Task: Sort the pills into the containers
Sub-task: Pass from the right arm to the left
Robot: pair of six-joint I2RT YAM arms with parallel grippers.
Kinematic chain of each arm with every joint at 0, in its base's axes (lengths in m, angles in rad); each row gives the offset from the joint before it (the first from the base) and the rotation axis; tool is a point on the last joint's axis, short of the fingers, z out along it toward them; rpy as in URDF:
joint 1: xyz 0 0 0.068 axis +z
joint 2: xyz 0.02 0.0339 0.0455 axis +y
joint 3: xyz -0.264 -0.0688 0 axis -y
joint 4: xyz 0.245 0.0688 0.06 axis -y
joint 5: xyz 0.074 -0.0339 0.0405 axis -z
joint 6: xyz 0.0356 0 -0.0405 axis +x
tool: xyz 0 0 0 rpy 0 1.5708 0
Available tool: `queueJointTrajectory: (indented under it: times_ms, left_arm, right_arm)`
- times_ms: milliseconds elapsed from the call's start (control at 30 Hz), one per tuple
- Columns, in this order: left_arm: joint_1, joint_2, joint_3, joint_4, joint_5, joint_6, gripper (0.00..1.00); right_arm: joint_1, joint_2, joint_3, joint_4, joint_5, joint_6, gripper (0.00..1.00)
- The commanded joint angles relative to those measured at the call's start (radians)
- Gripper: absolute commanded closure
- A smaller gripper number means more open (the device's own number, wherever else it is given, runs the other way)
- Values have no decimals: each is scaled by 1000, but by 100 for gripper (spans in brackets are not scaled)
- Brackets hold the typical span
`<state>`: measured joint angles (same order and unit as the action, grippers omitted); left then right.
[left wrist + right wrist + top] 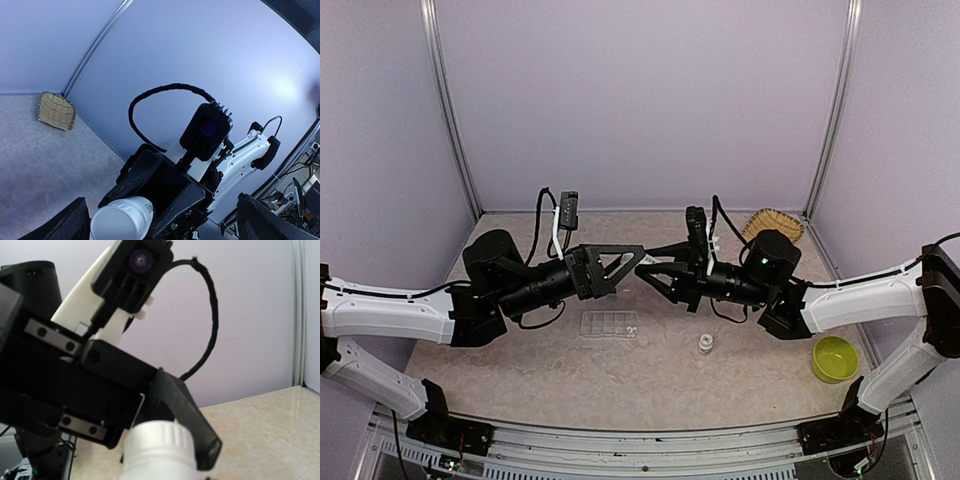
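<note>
My right gripper [650, 270] is shut on a white pill bottle [122, 220], held in mid-air above the table. The bottle's ribbed cap [160, 437] points at my left gripper [628, 262]. The left gripper is open, with its fingers [75, 222] spread wide on either side of the bottle end, and one finger [187, 420] lies alongside the cap. The bottle is partly hidden between the grippers in the top view. The clear compartment box [610, 324] lies flat on the table below them. A few small white pills can be made out at the box's front right corner.
A small clear object [705, 344] stands on the table right of the box. A lime-green bowl [834, 358] sits at the front right. A woven basket [772, 224] is at the back right corner and also shows in the left wrist view [56, 111].
</note>
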<state>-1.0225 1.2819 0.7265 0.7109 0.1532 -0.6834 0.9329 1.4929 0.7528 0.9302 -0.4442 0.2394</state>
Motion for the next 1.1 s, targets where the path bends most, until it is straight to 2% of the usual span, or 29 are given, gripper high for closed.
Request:
queueJointTrajectory:
  times_ms: [0,1067]
  left_arm:
    - [-5,-20,-12,24,1,8,1]
    - [-6,-16,-13,44,17,3,1]
  right_arm:
    - [-4,7,5,1,2,-4,85]
    - [15,110,33,43,-73,57,85]
